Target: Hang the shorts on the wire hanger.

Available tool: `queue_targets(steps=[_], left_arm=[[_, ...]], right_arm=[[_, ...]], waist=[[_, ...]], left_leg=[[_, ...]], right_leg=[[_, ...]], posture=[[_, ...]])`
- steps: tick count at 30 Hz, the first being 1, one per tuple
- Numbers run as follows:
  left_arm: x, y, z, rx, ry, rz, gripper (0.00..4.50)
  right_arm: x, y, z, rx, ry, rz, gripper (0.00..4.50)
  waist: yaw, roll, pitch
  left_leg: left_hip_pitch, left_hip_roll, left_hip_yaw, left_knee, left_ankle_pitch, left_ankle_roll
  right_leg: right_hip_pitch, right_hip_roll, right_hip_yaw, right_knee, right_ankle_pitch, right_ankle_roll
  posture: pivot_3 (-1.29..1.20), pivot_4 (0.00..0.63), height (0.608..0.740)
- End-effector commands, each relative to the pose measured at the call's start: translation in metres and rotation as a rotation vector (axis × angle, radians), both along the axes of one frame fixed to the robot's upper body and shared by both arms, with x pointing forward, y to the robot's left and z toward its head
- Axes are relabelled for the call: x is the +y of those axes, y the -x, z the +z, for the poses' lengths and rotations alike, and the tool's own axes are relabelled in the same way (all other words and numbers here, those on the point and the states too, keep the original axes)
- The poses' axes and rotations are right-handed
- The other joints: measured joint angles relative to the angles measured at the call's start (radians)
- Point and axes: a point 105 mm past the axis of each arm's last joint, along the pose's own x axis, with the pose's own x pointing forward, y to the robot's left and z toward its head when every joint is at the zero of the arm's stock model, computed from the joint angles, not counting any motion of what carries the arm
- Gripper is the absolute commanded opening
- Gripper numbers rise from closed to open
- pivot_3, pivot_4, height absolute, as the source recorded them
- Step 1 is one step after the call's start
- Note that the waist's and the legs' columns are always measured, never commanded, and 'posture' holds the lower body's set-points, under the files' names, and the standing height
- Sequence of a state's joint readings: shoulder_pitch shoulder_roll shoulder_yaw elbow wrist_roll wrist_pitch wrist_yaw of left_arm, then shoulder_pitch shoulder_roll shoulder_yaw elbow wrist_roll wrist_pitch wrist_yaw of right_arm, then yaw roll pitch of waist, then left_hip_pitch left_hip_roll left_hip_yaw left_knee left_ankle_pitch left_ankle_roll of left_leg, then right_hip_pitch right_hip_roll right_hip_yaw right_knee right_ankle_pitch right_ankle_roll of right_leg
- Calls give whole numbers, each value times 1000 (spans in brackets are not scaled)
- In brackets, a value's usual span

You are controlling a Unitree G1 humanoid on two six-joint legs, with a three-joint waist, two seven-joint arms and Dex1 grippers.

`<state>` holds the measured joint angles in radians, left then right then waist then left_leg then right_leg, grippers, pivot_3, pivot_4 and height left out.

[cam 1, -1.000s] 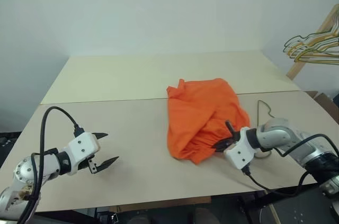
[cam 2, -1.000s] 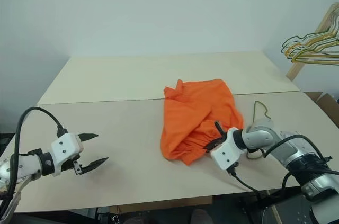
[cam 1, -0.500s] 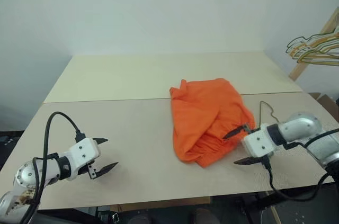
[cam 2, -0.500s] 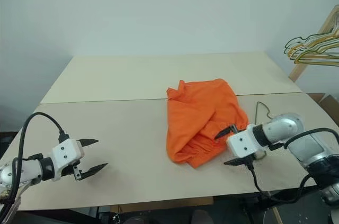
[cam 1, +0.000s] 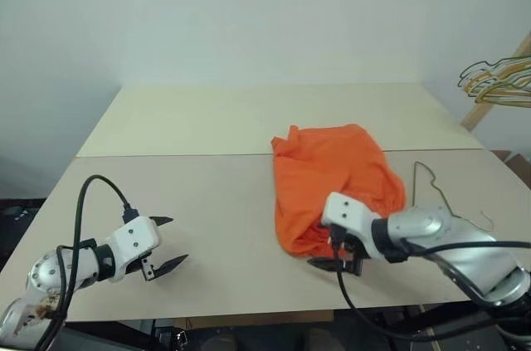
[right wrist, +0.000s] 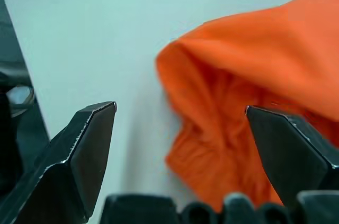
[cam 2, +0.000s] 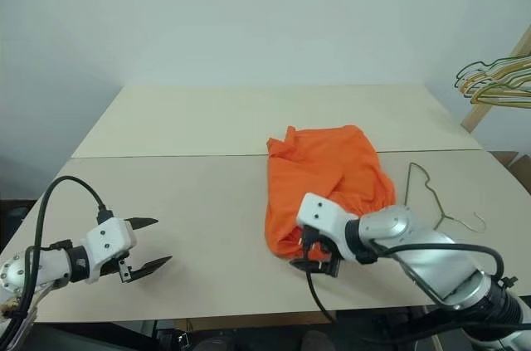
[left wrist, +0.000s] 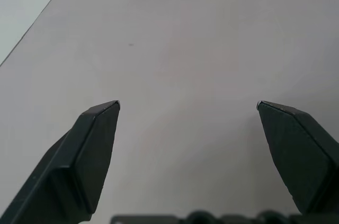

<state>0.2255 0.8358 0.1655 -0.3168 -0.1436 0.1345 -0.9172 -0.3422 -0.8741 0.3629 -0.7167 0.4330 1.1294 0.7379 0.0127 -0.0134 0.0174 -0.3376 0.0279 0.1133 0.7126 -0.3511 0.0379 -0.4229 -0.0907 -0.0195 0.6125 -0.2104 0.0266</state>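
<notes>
We noted the right gripper (right wrist: pixel 180 144) had released the shorts (cam 1: pixel 336 181) and swung round to their near edge, jaws wide, left gripper (cam 1: pixel 164 243) likewise spread, wire hanger (cam 2: pixel 436 197) alongside, so regrasp pending.

A plain pale wall (cam 1: pixel 265 11) closes the scene behind the desk (cam 1: pixel 207 202), evenly lit and bare. The desk is pale beige, made of two tops joined along a seam (cam 1: pixel 166 155) running from its left edge to its right edge. Beyond the desk's far right corner a slanted wooden bar (cam 1: pixel 498 77) carries a bunch of wire hangers (cam 1: pixel 502 84).
</notes>
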Motion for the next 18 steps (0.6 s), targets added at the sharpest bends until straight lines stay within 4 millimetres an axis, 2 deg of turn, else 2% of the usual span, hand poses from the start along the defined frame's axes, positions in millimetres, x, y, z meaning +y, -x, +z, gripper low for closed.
queue_targets(steps=[1,4,7,11,14,18], left_arm=[[-2,-7,6,-33,-19,-31,4500],[-4,-10,6,-37,-20,-40,4500],[-7,-11,6,-40,-17,-46,4500],[-12,-12,6,-47,-9,-58,4500],[-20,-16,9,-62,7,-80,4500],[-29,-24,15,-81,12,-122,4500]], right_arm=[[0,-9,-6,-55,60,-55,4482],[1,-14,-19,-68,108,-70,4482],[0,-14,-29,-82,157,-61,3866],[6,-10,-28,-92,144,-21,2451],[8,-6,-26,-151,160,75,1396],[-1,4,-23,-212,199,229,18]], waist=[[-6,0,0],[-24,0,-1],[-35,0,-1],[-38,0,-1],[-37,0,-1],[-31,0,-1]], left_leg=[[1,-1,0,0,0,0],[0,-3,1,0,0,-1],[0,-4,3,0,1,-1],[0,-4,4,0,1,-2],[1,-4,4,0,1,-2],[0,-5,3,0,1,-2]], right_leg=[[0,0,0,0,0,0],[0,1,0,0,0,0],[0,1,0,0,0,0],[1,1,0,0,0,0],[1,1,0,0,0,0],[1,1,-1,-1,-1,1]], posture=[[-9,0,740],[-20,0,740],[-16,0,740],[-14,0,740],[-14,0,740],[-21,0,740]])
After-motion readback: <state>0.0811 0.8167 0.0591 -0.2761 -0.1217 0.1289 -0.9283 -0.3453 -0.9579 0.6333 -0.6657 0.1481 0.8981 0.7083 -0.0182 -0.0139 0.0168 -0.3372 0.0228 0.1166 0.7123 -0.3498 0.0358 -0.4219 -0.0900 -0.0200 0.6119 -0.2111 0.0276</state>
